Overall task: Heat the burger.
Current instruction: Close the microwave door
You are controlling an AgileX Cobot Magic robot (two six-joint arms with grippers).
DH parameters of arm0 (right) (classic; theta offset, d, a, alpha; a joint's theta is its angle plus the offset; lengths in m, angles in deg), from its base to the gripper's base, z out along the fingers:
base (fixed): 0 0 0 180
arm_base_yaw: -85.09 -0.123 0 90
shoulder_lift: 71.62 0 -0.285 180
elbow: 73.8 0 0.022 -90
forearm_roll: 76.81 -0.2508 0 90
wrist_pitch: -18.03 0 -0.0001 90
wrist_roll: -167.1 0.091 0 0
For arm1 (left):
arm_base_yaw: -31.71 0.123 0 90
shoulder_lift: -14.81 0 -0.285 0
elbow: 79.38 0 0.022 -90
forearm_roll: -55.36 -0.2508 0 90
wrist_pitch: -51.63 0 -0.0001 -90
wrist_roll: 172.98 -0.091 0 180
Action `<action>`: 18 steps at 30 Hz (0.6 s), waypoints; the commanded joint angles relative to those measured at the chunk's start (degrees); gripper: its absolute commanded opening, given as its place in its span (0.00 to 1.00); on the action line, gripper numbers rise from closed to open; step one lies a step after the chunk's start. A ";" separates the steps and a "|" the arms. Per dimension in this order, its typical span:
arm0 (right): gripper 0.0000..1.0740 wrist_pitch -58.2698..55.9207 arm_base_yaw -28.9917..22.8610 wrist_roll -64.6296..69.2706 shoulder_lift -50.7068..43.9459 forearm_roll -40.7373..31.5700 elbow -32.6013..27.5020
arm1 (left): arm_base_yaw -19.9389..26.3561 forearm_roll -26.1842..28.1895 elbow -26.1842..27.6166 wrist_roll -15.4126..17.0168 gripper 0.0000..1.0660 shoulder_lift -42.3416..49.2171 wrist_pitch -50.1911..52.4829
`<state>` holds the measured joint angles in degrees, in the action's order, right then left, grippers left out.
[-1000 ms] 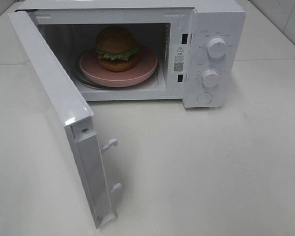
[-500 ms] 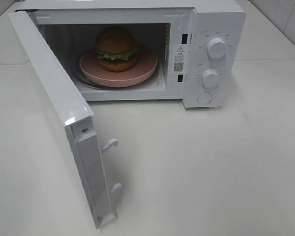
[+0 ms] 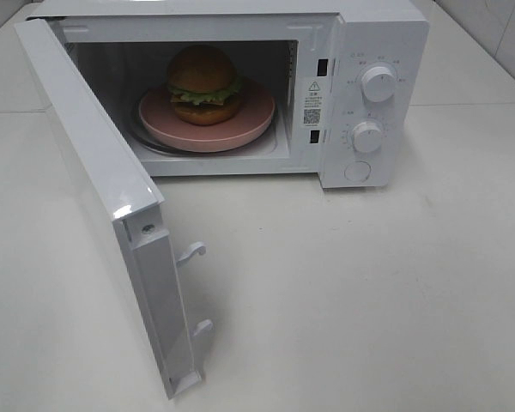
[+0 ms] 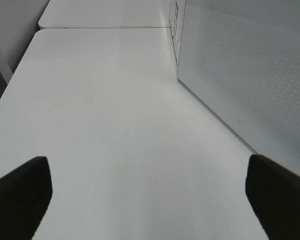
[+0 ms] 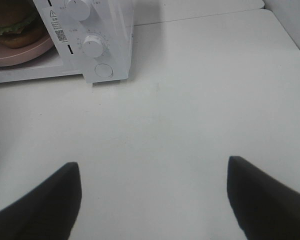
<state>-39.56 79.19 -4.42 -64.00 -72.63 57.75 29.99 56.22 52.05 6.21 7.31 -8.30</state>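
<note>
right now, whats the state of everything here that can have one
microwave door: swung wide open
burger: upright on the pink plate, inside the microwave
pink plate: flat inside the microwave cavity
upper knob: setting too small to read
lower knob: setting too small to read
left gripper: open, empty, above the table
right gripper: open, empty, above the table
</note>
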 commanded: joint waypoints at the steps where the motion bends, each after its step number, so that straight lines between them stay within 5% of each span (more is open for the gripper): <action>1: 0.71 0.23 0.52 -0.11 -1.66 0.11 -0.11 | 0.17 0.23 -0.23 -0.11 0.92 1.15 0.52; 18: 0.71 0.23 0.52 -0.11 -1.66 0.11 -0.11 | 0.17 -0.86 -0.23 0.17 0.92 1.15 0.52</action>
<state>-39.56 79.19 -4.42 -64.00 -72.63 57.75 29.99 56.22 52.05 6.21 7.31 -8.30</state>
